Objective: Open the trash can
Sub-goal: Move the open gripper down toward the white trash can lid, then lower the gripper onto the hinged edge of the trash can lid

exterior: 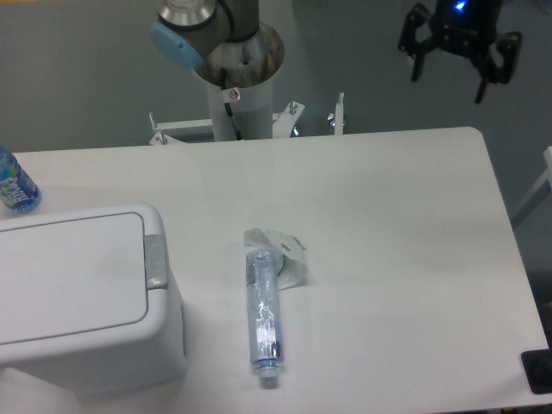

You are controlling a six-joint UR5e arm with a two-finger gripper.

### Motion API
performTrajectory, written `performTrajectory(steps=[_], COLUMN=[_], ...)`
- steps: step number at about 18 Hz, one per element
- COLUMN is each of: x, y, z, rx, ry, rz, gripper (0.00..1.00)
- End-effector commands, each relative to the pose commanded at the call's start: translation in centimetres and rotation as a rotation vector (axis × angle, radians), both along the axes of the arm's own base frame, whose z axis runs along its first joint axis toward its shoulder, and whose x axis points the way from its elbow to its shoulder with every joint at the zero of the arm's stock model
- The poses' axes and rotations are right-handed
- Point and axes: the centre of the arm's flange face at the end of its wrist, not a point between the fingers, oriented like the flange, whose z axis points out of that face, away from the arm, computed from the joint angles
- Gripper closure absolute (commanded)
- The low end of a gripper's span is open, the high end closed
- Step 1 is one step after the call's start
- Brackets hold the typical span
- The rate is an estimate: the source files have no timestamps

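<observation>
One gripper (455,62) hangs at 1 o'clock in the frame, above and beyond the far right corner of the table (405,224). Its dark fingers (417,52) are spread apart, and nothing is held between them. It is well apart from every object on the table.

The trash can (86,297) occupies the near left corner, at 8 o'clock. Its left side runs out of the frame. The flat white lid (69,276) lies closed, flush with the body. The grey push-button latch (155,260) sits at the middle of the lid's right edge, facing the table centre.

A clear plastic bottle (264,315) lies on its side near the table centre, at 6 o'clock, with its cap toward the near edge. Crumpled clear wrapping (280,250) touches its far end. The bottle lies just beside the can's right wall, with a narrow strip of table between them.

A blue-labelled bottle (13,185) stands at the left edge, at 9 o'clock, behind the can.

The arm's base column (237,90) rises behind the far edge at 12 o'clock.

The right half of the table, from 2 to 4 o'clock, is bare white surface. A dark object (536,371) is cut off at the near right corner.
</observation>
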Motion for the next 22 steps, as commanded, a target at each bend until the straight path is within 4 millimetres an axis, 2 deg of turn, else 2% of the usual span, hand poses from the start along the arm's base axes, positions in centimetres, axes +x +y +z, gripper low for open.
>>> performTrajectory(steps=[2, 5, 7, 9, 13, 16, 18, 22], x=[0.2, 1.0, 1.6, 1.6, 3.1, 5.6, 8.4, 12.5], y=[0.3, 1.7, 4.4, 5.4, 7.6, 13.3, 16.8, 21.9], z=[-0.1, -0.1, -0.3, -0.3, -0.1, -0.8, -1.7, -3.1], rx=[0.017, 0.034, 0.058, 0.096, 0.177, 0.292, 0.312, 0.329], ry=[-0.012, -0.036, -0.029, -0.018, -0.085, -0.167, -0.207, -0.257], rz=[0.027, 0.142, 0.180, 0.257, 0.394, 0.549, 0.604, 0.633], gripper=[0.00, 0.00, 0.00, 0.00, 0.00, 0.00, 0.00, 0.00])
